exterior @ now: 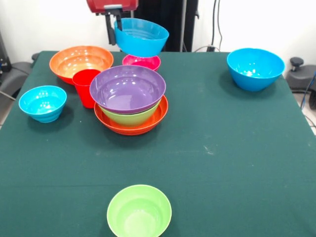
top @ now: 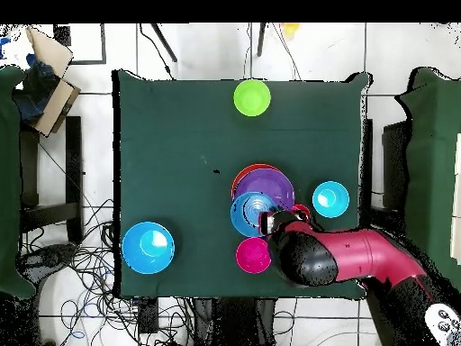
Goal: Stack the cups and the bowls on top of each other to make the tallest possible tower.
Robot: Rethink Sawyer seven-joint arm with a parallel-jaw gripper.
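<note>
My gripper (exterior: 116,25) is shut on the left rim of a blue bowl (exterior: 141,37) and holds it in the air, behind and above the tower. The tower (exterior: 130,101) is a wide orange bowl (exterior: 131,126) with a green bowl (exterior: 131,117) and a wide purple bowl (exterior: 127,89) nested in it. In the overhead view the held blue bowl (top: 249,214) overlaps the purple bowl's (top: 267,186) edge, with the gripper (top: 268,219) beside it. The red cup (exterior: 86,87) stands upright just left of the tower.
Loose on the green cloth are a second wide orange bowl (exterior: 81,61) at the far left, a magenta bowl (exterior: 142,62) behind the tower, a small blue bowl (exterior: 43,102) at the left, a blue bowl (exterior: 255,68) at the far right and a green bowl (exterior: 139,211) at the near edge.
</note>
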